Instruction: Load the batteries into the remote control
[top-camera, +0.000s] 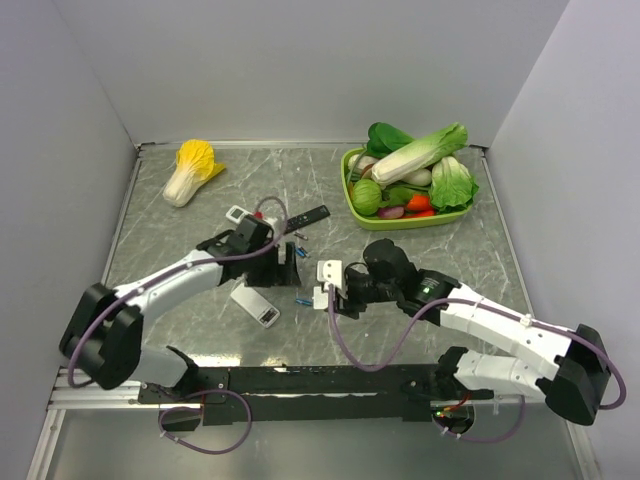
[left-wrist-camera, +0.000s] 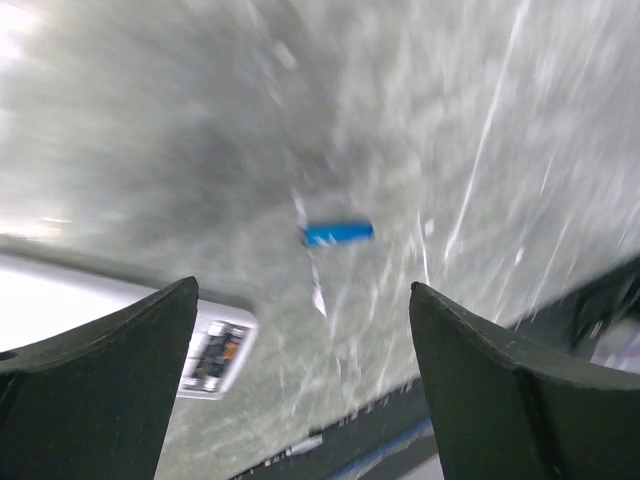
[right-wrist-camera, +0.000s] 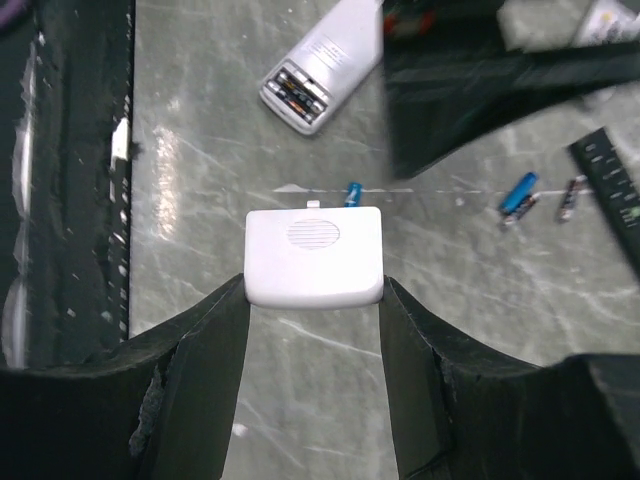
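Right gripper (right-wrist-camera: 315, 292) clamps a smooth white ribbed battery cover (right-wrist-camera: 314, 255); left gripper (left-wrist-camera: 300, 290) gapes wide over a blue cylindrical battery (left-wrist-camera: 338, 232) on the marbled table (left-wrist-camera: 470, 110).

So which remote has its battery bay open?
The big white remote: the bay at its end is uncovered, lid off. The slim black remote and the small white remote show no open bay.

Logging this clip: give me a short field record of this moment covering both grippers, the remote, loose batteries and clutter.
left gripper: open, empty; one blue battery lies on the table ahead of it
right gripper: shut on white battery cover
remote control: on the table, compartment uncovered
other batteries: loose on the table
clutter: green tray of vegetables, far right
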